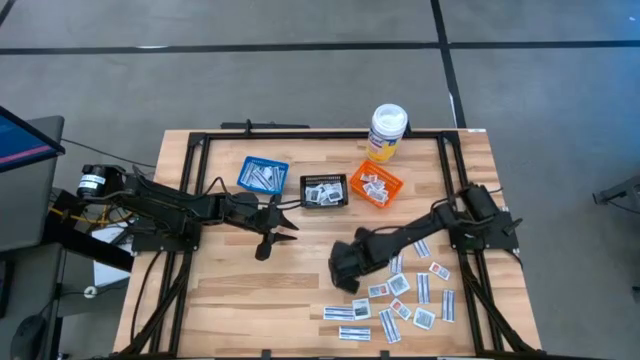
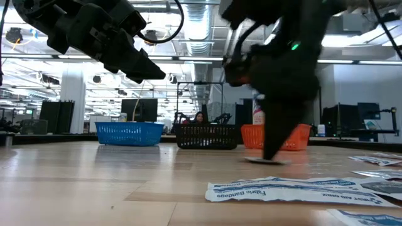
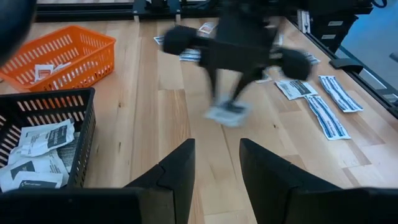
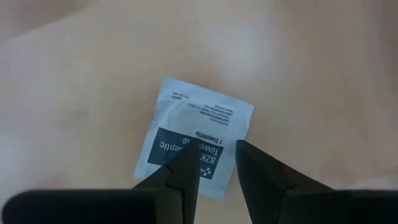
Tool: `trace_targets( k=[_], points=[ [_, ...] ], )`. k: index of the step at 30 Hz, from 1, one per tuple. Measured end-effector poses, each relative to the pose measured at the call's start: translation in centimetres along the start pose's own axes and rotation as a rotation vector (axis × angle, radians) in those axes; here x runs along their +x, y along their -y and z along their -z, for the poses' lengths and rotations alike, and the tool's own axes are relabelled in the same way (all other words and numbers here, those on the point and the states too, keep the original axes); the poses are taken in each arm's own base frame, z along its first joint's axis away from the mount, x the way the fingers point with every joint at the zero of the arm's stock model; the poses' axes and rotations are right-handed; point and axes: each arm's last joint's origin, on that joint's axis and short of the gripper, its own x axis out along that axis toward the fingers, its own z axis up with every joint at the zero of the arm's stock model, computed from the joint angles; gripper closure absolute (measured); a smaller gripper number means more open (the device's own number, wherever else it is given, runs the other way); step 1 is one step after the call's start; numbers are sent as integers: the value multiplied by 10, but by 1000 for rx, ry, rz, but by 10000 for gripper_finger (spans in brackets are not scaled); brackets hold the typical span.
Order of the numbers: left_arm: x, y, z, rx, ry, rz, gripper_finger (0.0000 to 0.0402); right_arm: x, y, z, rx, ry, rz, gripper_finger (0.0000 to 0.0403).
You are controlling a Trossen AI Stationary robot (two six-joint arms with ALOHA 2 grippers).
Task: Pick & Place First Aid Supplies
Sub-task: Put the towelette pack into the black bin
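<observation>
A square white towelette packet [image 4: 193,118] with a dark printed band is held just above the wood table; it also shows as the packet [image 3: 225,114] under the right arm. My right gripper [image 4: 216,165] points down and holds it between its fingers, right of the table's middle [image 1: 346,282]. Several more first aid packets and bandage strips [image 1: 400,300] lie spread near the table's front right. My left gripper [image 3: 216,168] hangs open and holds nothing, above the table left of centre [image 1: 283,232]. My right gripper carries the square packet, pointing down, with its fingertips [image 4: 186,165] over the dark-printed end [image 4: 186,146]. In the low view the tips [image 2: 271,154] reach down to the packet [image 2: 264,161].
Across the far middle stand a blue basket [image 1: 262,175], a black basket [image 1: 324,190] with packets and an orange basket [image 1: 375,185] with packets. A white bottle with a yellow label [image 1: 387,130] stands behind them. A black frame [image 1: 200,140] borders the table.
</observation>
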Motion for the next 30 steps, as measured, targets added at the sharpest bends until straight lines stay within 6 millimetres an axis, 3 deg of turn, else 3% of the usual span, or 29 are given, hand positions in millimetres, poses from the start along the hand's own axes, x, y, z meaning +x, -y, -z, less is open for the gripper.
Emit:
trace_targets(
  k=[5,15,30],
  points=[
    [0,0,0,0,0,0,276,0,19,-11,50,18,55,305],
    [0,0,0,-44,-1,2,276,5,38,-20,101,-14,68,305],
    [0,0,0,-44,5,2,276,9,54,-34,-143,-15,29,305]
  ],
)
